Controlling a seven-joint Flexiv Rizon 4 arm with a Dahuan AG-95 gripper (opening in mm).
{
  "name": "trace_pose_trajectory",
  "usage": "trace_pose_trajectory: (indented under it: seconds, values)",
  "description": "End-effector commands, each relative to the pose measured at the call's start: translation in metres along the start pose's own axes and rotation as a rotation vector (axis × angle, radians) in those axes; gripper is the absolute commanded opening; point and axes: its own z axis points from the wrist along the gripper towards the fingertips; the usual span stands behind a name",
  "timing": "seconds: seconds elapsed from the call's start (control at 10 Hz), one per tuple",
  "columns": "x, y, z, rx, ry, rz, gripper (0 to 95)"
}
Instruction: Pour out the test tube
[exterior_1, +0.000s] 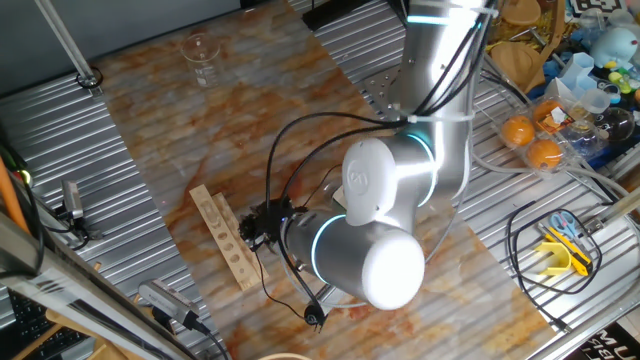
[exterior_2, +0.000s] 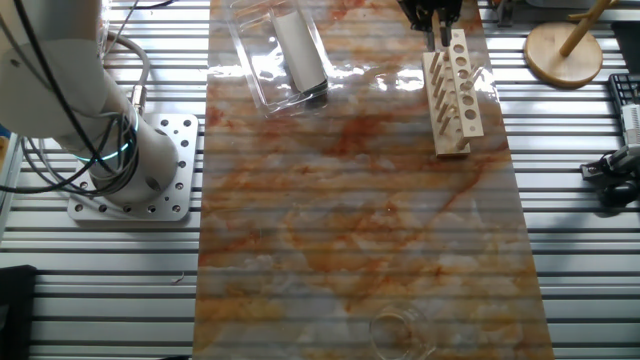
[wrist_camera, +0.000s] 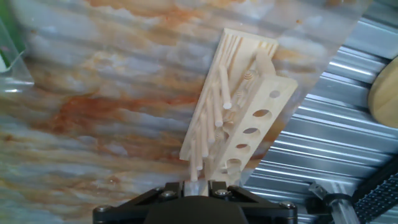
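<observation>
The test tube cannot be made out in the wooden rack (wrist_camera: 239, 118); the pincer (wrist_camera: 198, 184), its state untellable, risks knocking the rack at lower centre.

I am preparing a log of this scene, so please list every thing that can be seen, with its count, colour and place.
Wooden test tube rack: one, pale wood, on the marbled mat, near its edge.
Clear glass beaker: one, transparent, at the mat's far end from the rack.
Clear plastic tray: one, transparent, on the mat beside the rack, with a grey block inside.
Orange round fruits: two, orange, off the mat among clutter.
Yellow tool: one, on the metal table.
Gripper: one, black, at the rack's end; jaws' state unclear.
</observation>
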Motion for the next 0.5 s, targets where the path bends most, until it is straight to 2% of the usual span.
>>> trace_pose_trajectory:
  seconds: [0.1, 0.5]
  values:
    - [-0.0004, -0.0009, 0.0016, 0.003, 0.008, -0.005, 19.0]
    - [-0.0012, -0.0024, 0.0077, 0.021, 0.02, -0.007, 19.0]
